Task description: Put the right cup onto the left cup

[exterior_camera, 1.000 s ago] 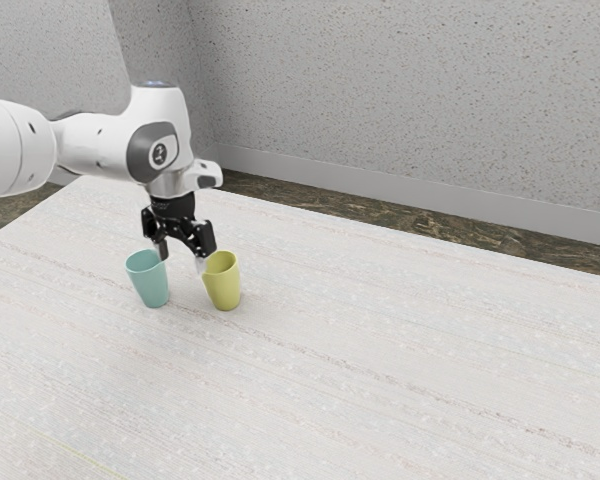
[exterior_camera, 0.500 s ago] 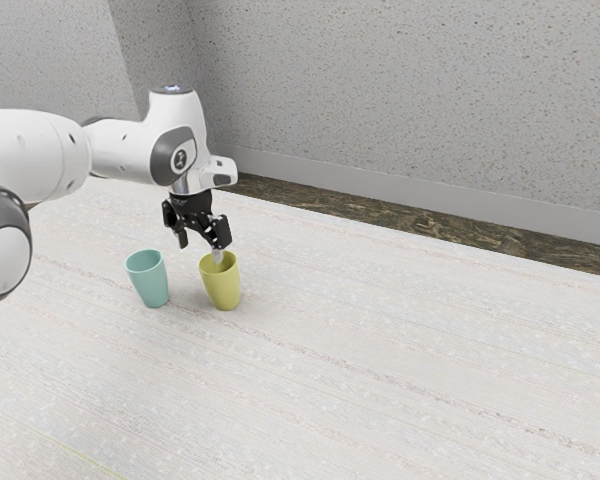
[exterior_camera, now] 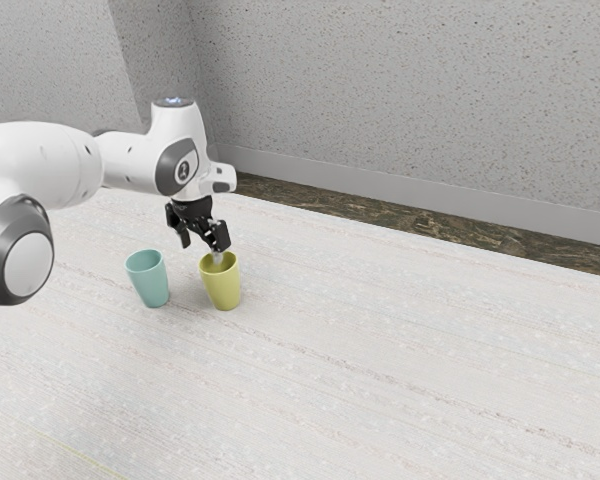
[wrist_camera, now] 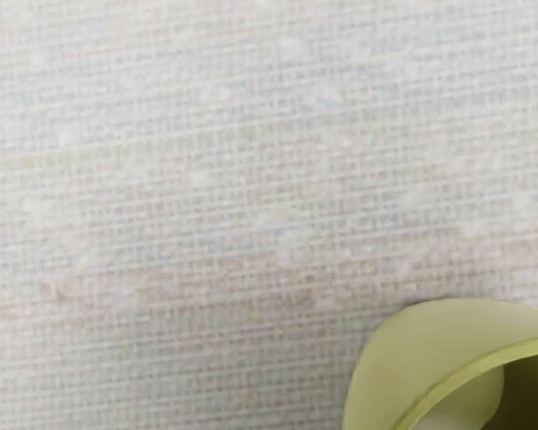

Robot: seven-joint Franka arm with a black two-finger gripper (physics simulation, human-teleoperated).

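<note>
Since the last frame, the arm [exterior_camera: 130, 160] has shifted and the gripper [exterior_camera: 201, 250] sits slightly lower; both cups unmoved. Going left to right in the exterior view: arm comes in from the left, bent, hand pointing down. Teal cup [exterior_camera: 149, 281] stands upright on the table [exterior_camera: 380, 350], mouth up, apart from the yellow one. Gripper next, above the gap between the cups and toward the yellow cup [exterior_camera: 223, 286], fingers wide apart, nothing gripped between them. One fingertip is at the yellow cup's mouth; can't tell if it touches. Yellow cup is upright on the table, mouth up, near the teal cup, not stacked. Speckled wall [exterior_camera: 410, 90] and dark floor [exterior_camera: 430, 221] lie beyond the table. Wrist view: part of the yellow cup, rim and shaded inside, against the pale, streaky tabletop.
</note>
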